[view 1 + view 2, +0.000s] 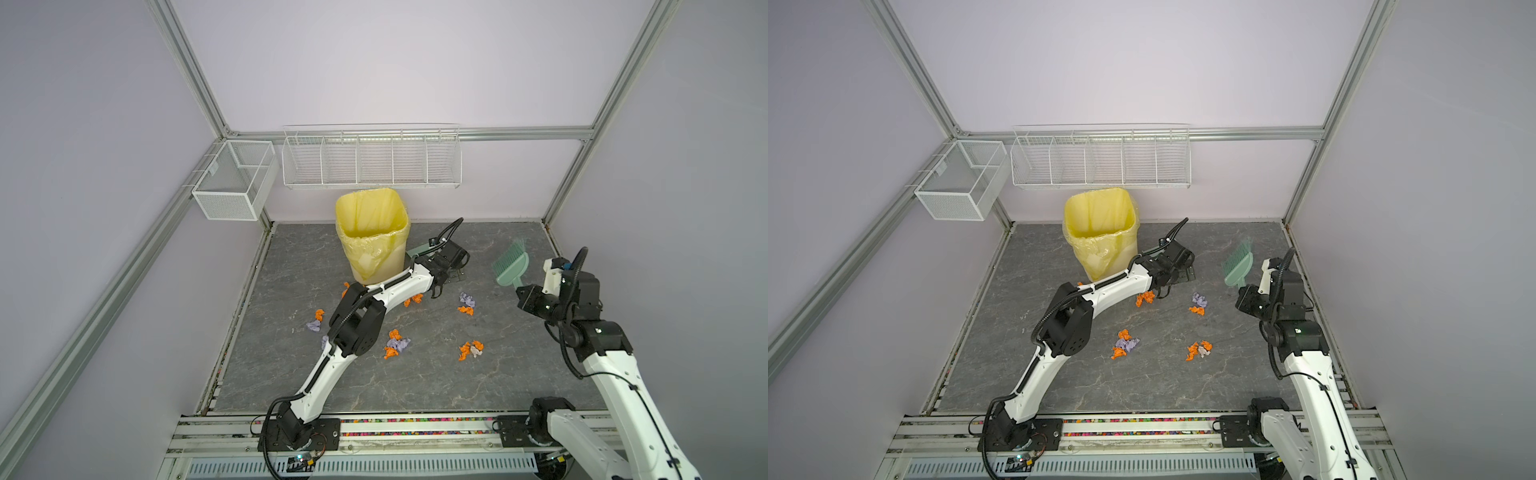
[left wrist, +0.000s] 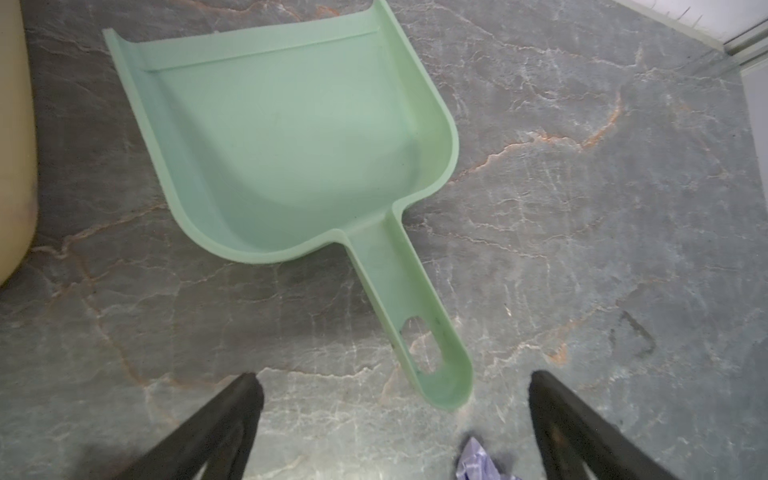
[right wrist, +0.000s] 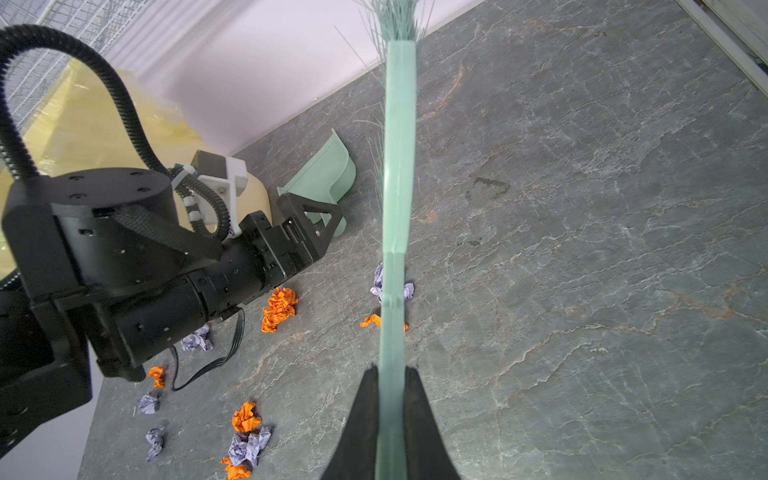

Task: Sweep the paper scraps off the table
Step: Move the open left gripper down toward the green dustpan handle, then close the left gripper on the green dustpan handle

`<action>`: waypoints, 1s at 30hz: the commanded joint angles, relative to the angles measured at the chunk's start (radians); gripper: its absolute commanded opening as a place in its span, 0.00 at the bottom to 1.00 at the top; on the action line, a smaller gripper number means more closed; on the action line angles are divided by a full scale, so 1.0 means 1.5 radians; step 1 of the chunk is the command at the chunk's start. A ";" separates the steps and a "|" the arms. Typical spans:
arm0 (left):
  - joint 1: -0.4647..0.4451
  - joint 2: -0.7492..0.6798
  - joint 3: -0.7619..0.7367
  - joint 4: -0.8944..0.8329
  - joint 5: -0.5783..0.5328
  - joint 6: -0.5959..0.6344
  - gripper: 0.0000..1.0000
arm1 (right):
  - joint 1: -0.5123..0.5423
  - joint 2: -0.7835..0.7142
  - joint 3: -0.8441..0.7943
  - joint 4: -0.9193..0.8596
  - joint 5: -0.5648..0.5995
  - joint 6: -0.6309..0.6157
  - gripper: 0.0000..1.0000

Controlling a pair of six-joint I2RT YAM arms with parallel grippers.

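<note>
Orange and lilac scraps (image 1: 397, 343) lie scattered on the table (image 1: 436, 386), clustered round the middle and trailing out toward nine o'clock, and the dustpan (image 2: 291, 145) is bare inside. Left gripper (image 2: 395, 377) hovers with jaws spread wide just short of the dustpan's handle end, not touching it, and one of the lilac scraps shows between its fingers. That dustpan lies flat at twelve o'clock, just beside the yellow-lined bin (image 1: 370, 237) at eleven. Over at two o'clock, right gripper (image 3: 391, 370) pinches the brush (image 1: 510, 266) by its handle, bristles pointing toward twelve. Whether they touch the table, I cannot tell.
</note>
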 commanded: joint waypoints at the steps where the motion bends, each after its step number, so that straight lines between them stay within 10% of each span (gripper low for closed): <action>1: 0.004 0.022 0.035 -0.018 0.002 -0.013 1.00 | -0.004 0.010 -0.010 0.039 0.005 -0.018 0.06; 15: 0.019 0.091 0.107 -0.037 -0.002 -0.006 0.95 | -0.004 0.021 -0.005 0.033 0.012 -0.045 0.06; 30: 0.024 0.020 0.011 -0.064 -0.039 0.071 0.63 | -0.005 0.010 -0.006 0.034 -0.012 -0.031 0.06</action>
